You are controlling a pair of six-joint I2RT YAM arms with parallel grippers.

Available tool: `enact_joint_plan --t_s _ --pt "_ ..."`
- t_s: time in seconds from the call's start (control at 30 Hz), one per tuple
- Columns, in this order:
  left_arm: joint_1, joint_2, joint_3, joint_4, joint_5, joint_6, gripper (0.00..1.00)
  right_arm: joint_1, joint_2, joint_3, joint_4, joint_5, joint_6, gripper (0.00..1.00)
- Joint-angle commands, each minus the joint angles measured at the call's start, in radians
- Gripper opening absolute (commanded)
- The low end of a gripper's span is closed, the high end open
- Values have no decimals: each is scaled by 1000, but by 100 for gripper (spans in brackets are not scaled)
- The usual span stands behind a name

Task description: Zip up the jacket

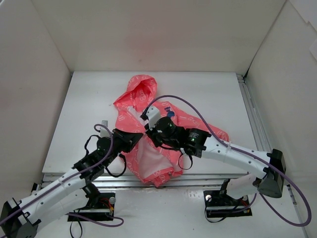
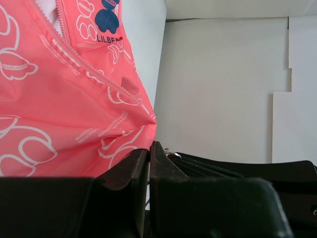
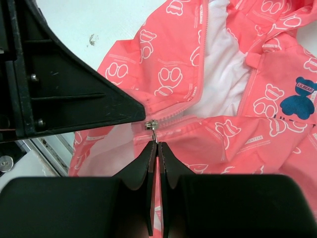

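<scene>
Right wrist view: right pincer (image 3: pixel 156 145) nips the zipper pull (image 3: pixel 151 126); left pincer (image 2: pixel 149 148) clamps the limp, likely slippery jacket (image 2: pixel 59 124) at its bottom edge.

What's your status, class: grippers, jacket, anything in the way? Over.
Left gripper shut on jacket fabric. Right gripper shut on zipper pull, low down. Jacket front open, white lining showing. No obstruction seen.

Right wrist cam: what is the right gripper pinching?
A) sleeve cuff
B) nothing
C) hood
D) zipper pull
D: the right gripper has its tips shut on the small metal zipper pull, at the base of the open front of the jacket.
</scene>
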Motion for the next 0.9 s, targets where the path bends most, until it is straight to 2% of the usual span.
enact_joint_plan --t_s 0.0,0.2,0.4,0.73,0.87 --pt "-7 -40 23 24 4 42 0 2 -45 19 61 78 -23 0" --pt "-7 -113 55 -102 21 153 0 -39 -33 31 63 102 -52 0" --pt "12 -116 92 -211 92 216 0 -62 4 62 61 113 -67 0" --pt "12 -138 156 -311 170 322 0 -104 17 72 61 150 -89 0" --pt "12 -158 181 -343 196 357 0 -161 20 77 64 179 -107 0"
